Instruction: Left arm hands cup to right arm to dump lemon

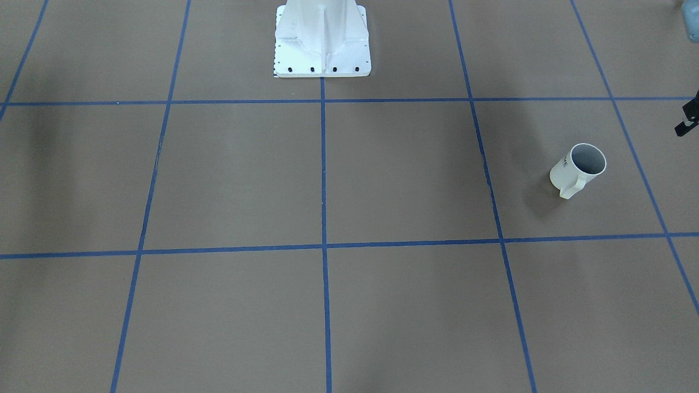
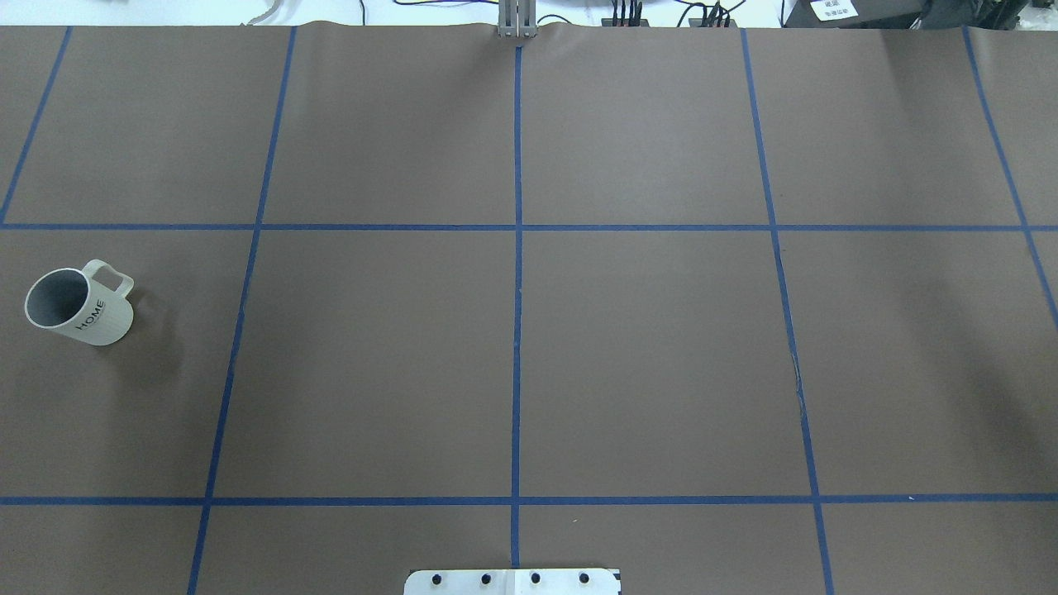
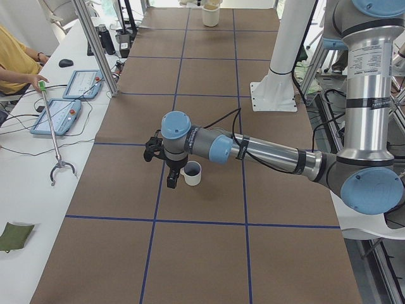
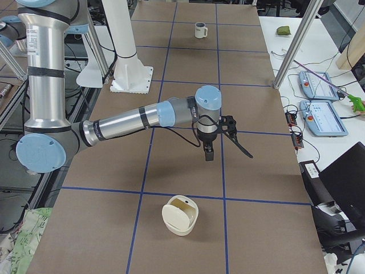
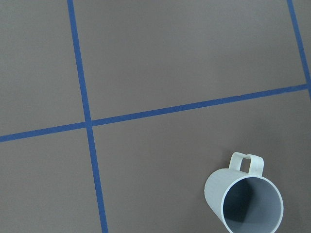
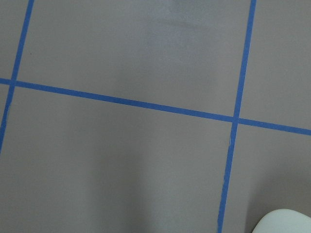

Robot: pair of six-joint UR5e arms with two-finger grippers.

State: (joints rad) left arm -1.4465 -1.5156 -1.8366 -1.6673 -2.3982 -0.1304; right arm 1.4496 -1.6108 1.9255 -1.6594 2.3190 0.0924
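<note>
The cup (image 2: 78, 306) stood upright on the robot's left side of the table (image 2: 645, 355), untouched by either arm.

Its grey mouth faced up, its handle pointed away from the robot, and the letters "HOME" ran down its side. It stood in the second middle square from the left marked by the blue tape lines (image 2: 517, 330). The left arm (image 3: 272, 154) reached out high over the table, with the left gripper (image 3: 161, 166) hanging well above the cup and apart from it. Whether its fingers were spread or pressed together could not be told. The right arm (image 4: 125, 123) stretched over the opposite half, well away from the cup. The right gripper (image 4: 227, 145) hung above bare table, and its state could not be told either. A cream container (image 4: 179, 214) sat near that end.
</note>
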